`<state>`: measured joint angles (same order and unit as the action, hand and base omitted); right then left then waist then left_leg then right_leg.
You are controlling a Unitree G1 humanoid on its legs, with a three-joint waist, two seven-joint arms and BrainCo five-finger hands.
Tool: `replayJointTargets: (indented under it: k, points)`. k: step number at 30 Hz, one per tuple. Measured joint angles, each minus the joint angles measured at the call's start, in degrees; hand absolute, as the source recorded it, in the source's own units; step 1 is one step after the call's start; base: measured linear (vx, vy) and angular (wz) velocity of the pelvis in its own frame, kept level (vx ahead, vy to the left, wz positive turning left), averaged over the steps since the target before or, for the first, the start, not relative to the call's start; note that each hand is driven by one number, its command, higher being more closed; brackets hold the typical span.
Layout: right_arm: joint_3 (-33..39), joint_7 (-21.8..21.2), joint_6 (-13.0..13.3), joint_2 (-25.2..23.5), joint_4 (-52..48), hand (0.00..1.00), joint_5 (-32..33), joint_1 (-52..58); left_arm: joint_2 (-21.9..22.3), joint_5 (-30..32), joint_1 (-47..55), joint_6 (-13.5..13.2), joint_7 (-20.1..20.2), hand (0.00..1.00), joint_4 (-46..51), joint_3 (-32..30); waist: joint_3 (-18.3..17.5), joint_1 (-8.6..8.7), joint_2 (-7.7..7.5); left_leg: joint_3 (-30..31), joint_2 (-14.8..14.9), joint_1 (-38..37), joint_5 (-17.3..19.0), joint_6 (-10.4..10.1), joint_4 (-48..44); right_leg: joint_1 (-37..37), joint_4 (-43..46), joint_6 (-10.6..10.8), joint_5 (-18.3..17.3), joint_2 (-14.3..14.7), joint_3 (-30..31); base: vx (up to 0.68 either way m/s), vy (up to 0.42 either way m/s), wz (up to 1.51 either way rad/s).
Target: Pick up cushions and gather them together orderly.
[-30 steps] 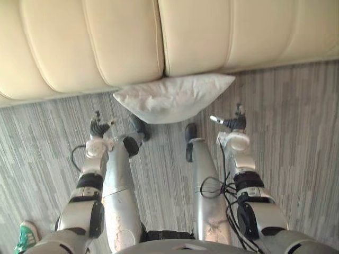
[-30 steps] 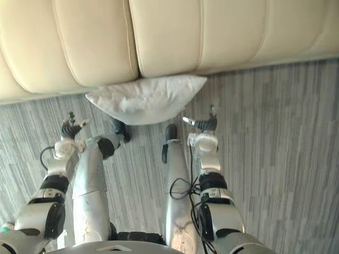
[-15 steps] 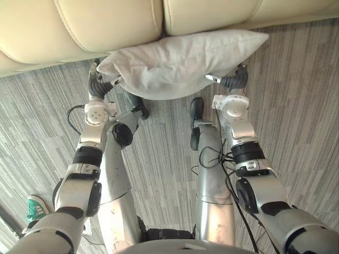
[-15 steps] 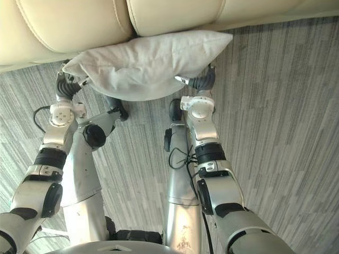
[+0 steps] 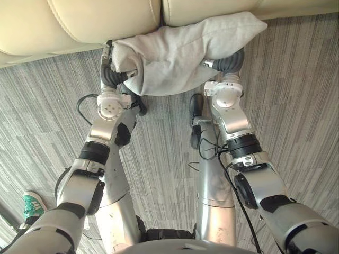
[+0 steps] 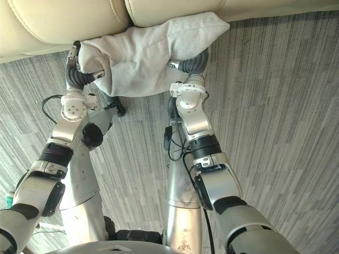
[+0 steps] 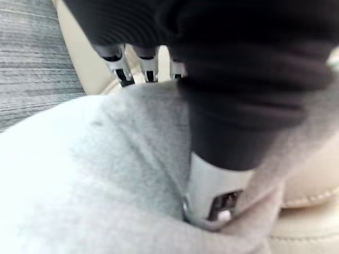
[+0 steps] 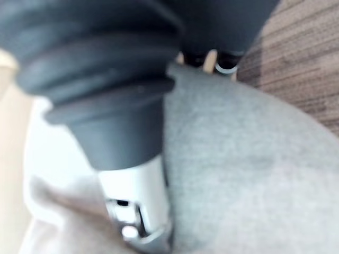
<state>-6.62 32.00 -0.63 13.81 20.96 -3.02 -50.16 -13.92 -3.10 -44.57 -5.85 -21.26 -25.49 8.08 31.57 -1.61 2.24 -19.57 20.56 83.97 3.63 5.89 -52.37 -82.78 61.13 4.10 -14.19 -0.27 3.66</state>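
Gripping the left end of a soft, light grey fabric cushion (image 5: pixel 180 50), the left hand (image 5: pixel 110 78) has its fingers (image 7: pixel 123 71) reaching over the cushion's far edge. Its thumb (image 7: pixel 209 196) is pressed into the cloth on the near side, so the end is pinched between them.

The cushion hangs off the floor between the two hands and is creased where they squeeze it. Its far edge lies against the front of the cream, padded leather sofa (image 5: pixel 95 16), just under the seam between two seat sections. Its right corner pokes out to the right, beyond the right hand.

The right hand (image 5: pixel 230 62) clamps the cushion's right part in the same way. Its thumb (image 8: pixel 137 211) is sunk into the grey cloth on the near side, and its fingers (image 8: pixel 226 66) are hooked over the far side.

Below the cushion is the grey, streaked carpet floor (image 5: pixel 296 95). At the near left edge of the left eye view, well apart from the cushion, a person's green and white shoe (image 5: pixel 30 205) stands on the carpet.
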Motion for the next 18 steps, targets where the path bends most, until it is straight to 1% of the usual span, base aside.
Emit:
replayJointTargets:
  k: [3, 8, 10, 13, 16, 18]
  points:
    - [-0.2, 0.54, -0.02, 0.03, -0.23, 1.0, -1.85, 0.0, 0.05, 0.27, 0.42, 0.02, -0.55, 1.0, 1.8, 0.21, 0.0, 0.14, 0.0, 0.47, -0.13, -0.06, -1.31, -0.24, 1.16, 0.01, -0.28, -0.62, 0.49, 0.0, -0.78, -0.03, -0.013, 0.06]
    - [-0.78, 0.63, -0.05, 0.02, -2.54, 1.0, -1.9, 0.52, 0.0, 1.1, 0.6, 0.05, -1.75, 1.0, 2.48, -0.9, -0.01, 0.19, -0.01, 0.8, -0.41, -0.98, -3.43, -0.9, 3.65, 0.27, -1.13, -1.56, 1.4, 0.14, -1.35, -0.04, -0.029, 0.04]
    - [-1.4, 0.58, -0.05, 0.01, -2.57, 1.0, -1.89, 0.6, 0.0, 1.05, 1.22, 0.3, -1.97, 1.0, 2.49, -1.76, -0.02, 0.56, -0.04, 1.01, -0.3, -2.08, -4.09, -1.33, 4.71, 1.42, -2.09, -1.89, 1.94, 0.47, -1.65, -0.04, -0.035, -0.03]
    - [-1.34, 0.47, 0.01, -0.03, -4.81, 1.0, -1.85, 1.9, 0.08, 0.96, 2.1, 0.36, -2.0, 1.0, 3.03, -1.97, -0.03, 0.96, -0.03, 1.11, -0.27, -3.28, -4.39, -1.79, 5.86, 2.75, -3.35, -2.19, 2.56, 0.64, -2.03, -0.03, -0.033, -0.01]
    - [-0.93, 0.35, 0.6, -0.26, -9.09, 1.0, -1.85, 4.85, 1.02, 0.93, 3.74, 0.42, -2.0, 1.0, 6.48, -3.32, -0.05, 1.56, -0.03, 1.19, -0.25, -4.51, -4.47, -1.9, 6.72, 4.1, -4.33, -2.26, 3.12, 0.66, -2.51, -0.01, -0.012, 0.0]
    - [0.13, -0.39, 0.88, -1.29, -9.12, 1.0, -1.8, 5.96, 1.62, 0.88, 3.97, 0.42, -2.13, 1.0, 6.98, -3.64, -0.09, 1.64, -0.05, 1.23, -0.26, -5.5, -4.55, -2.01, 6.8, 5.16, -4.49, -2.29, 3.14, 0.68, -2.63, -0.03, -0.039, 0.0]
